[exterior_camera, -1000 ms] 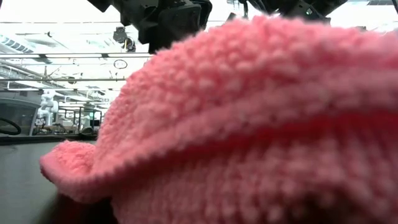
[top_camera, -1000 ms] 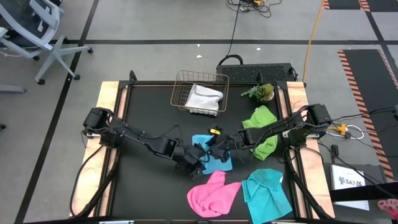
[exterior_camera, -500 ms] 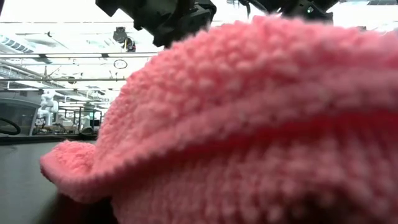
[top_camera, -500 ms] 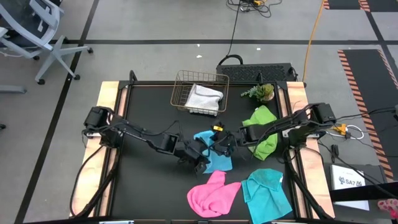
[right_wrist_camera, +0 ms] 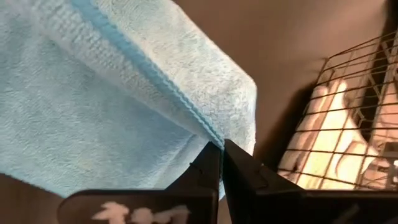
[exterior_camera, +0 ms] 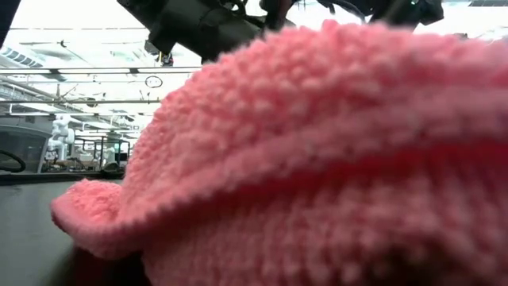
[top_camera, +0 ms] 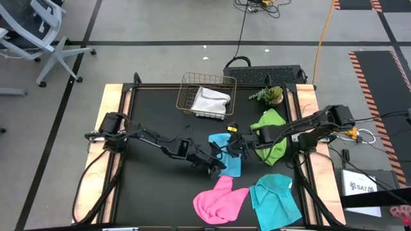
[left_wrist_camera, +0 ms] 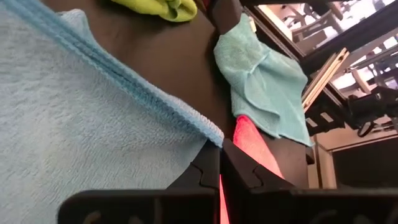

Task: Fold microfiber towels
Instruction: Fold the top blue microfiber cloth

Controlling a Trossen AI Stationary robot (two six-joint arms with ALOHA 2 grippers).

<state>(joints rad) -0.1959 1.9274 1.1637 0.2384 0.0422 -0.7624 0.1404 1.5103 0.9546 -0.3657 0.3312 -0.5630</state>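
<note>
In the high view both arms reach inward to the middle of the black table [top_camera: 148, 192], meeting over a cyan-blue towel [top_camera: 226, 151] that lies just right of centre. The left pincer [top_camera: 215, 164] sits at the towel's lower left edge; the left wrist view shows its fingers [left_wrist_camera: 202, 173] pressed together on the towel's stitched corner. The right pincer [top_camera: 235, 145] sits at the towel's upper right; in the right wrist view its fingers [right_wrist_camera: 206, 167] are likewise pinched on a hemmed corner of the same cloth, with the wire basket beyond.

The pink towel [top_camera: 219, 200] lies crumpled at the lower middle of the frame, near the table's front edge, and it fills almost the whole low view [exterior_camera: 317, 159]. Just to its right lies the second cyan-blue towel [top_camera: 275, 196], loosely spread. The lime green towel [top_camera: 271, 133] is bunched at the right side, partly under the right arm. The white-grey towel [top_camera: 210, 100] rests inside the copper wire basket [top_camera: 186, 96] at the upper middle, with a small green plant [top_camera: 268, 95] to the basket's right.

At the lower right of the high view, off the table, a white sheet [top_camera: 361, 186] carries dark print that seems to read "SA7" followed by further characters too small to make out.
</note>
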